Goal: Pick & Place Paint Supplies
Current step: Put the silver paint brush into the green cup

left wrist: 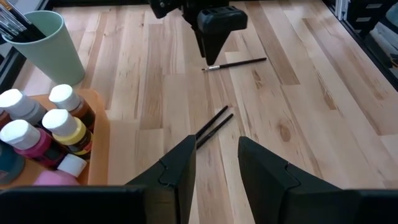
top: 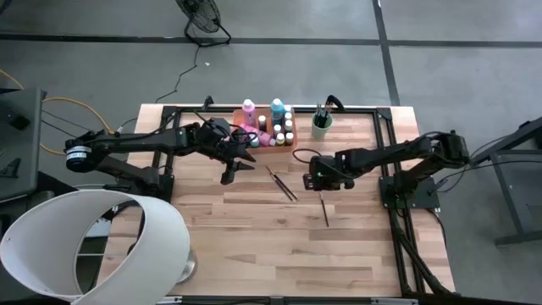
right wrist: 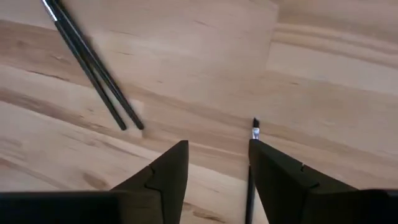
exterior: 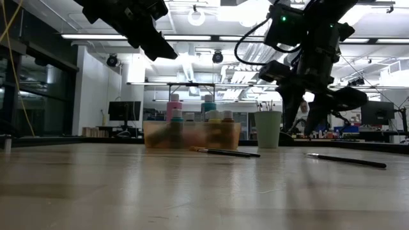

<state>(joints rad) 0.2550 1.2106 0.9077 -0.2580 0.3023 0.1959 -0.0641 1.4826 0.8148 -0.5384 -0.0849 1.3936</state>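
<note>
Right gripper (top: 318, 180): we find it low over the middle of the table, fingers (right wrist: 163, 177) spread and pinching nothing, the arm reaching in from the right edge with its wrist bent down. In its wrist view a single paintbrush (right wrist: 251, 180) lies on the wood close along the inner edge of one finger (we cannot tell whether they touch). In the high view that same brush (top: 324, 208) lies just on the near side of the gripper.

Left gripper (top: 230, 169): we log it raised above the table just beside the orange tray (top: 235, 113), the arm stretched in from the left edge. Its fingers (left wrist: 177, 168) stand parted, with bare wood showing between them and nothing held.

Pair of paintbrushes (top: 280, 183): they lie side by side, touching or nearly so, flat on the table between the two grippers.

Paint bottles (top: 273, 123): pink, teal, brown and yellow, white-capped, they stand packed in the orange tray at the far side of the table; the left wrist view shows several caps close by.

Light green cup (top: 321, 125): upright, just beside the tray, with more brushes (top: 321, 112) standing in it.

Table (top: 254, 254): light wood, its near half bare.

Surroundings: a large white lampshade-like object (top: 93, 241) overlaps the near left corner in the high view.
</note>
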